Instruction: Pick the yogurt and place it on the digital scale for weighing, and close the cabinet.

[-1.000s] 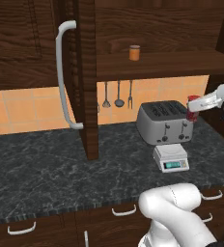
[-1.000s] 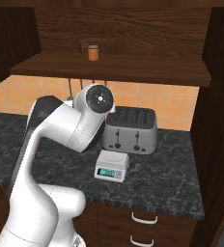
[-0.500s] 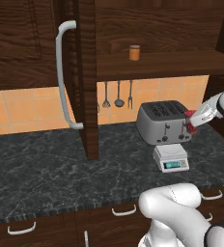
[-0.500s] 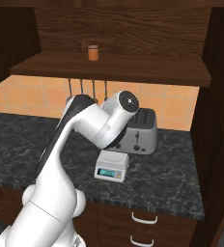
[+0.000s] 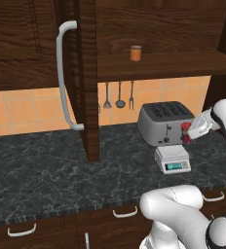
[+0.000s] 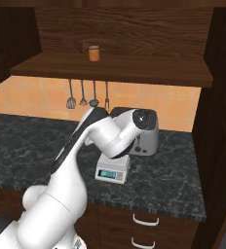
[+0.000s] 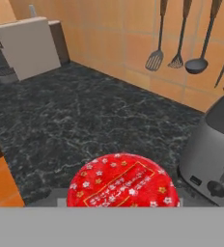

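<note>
Yogurt [image 5: 186, 133]: hanging in the air just above the digital scale [image 5: 172, 158], in front of the toaster [image 5: 163, 122].
Hand [image 5: 189, 134]: grasping the yogurt.
Cabinet [image 5: 83, 73]: door standing open over the table [image 5: 51, 170].

Tool [image 5: 187, 133] clamped on yogurt [image 5: 185, 133]

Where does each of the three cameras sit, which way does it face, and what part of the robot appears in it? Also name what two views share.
Left base view: behind the arm to its left, facing the counter and the open cabinet; the gripper comes in from the right, holding the yogurt above the digital scale.
Right base view: behind to its right, same counter; the white arm hides part of the toaster.
Hand view: on the hand, looking down past the yogurt at the counter.
Shared: both base views show scale, toaster and orange cylinder.
</note>
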Robot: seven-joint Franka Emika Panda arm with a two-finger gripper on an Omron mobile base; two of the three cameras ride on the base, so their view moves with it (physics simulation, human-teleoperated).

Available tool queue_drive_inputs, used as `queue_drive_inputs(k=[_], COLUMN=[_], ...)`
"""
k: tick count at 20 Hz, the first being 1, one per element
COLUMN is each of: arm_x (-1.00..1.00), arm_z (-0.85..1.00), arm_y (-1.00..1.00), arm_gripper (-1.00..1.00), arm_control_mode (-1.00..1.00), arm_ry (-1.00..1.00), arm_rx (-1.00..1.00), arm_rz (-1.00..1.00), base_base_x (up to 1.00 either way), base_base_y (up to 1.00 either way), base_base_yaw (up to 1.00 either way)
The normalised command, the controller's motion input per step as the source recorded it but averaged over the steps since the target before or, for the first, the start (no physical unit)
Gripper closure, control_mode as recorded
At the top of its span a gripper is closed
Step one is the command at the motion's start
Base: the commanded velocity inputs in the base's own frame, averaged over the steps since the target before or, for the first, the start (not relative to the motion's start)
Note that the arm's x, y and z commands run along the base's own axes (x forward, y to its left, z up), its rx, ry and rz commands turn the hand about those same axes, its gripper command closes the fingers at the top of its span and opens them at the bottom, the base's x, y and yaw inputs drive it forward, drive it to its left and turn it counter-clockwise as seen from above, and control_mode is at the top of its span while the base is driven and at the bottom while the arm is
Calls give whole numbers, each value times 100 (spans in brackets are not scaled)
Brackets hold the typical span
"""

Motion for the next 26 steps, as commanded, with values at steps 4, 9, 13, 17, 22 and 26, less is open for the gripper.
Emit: queue_drive_inputs(k=[4, 9, 13, 17, 22, 26], arm_x=[19, 10, 21, 12, 20, 19], arm_z=[-53, -42, -34, -25, -25, -13], arm_y=[0, 0, 0, 0, -7, -16], arm_gripper=[100, 100, 100, 100, 100, 100], arm_control_mode=[-100, -100, -100, -100, -100, -100], arm_ry=[0, 0, 0, -4, -15, -5], arm_rx=[7, 17, 8, 0, 0, 0], arm_rz=[1, 1, 0, 0, 0, 0], base_base_x=[0, 0, 0, 0, 0, 0], base_base_y=[0, 0, 0, 0, 0, 0], base_base_yaw=[0, 0, 0, 0, 0, 0])
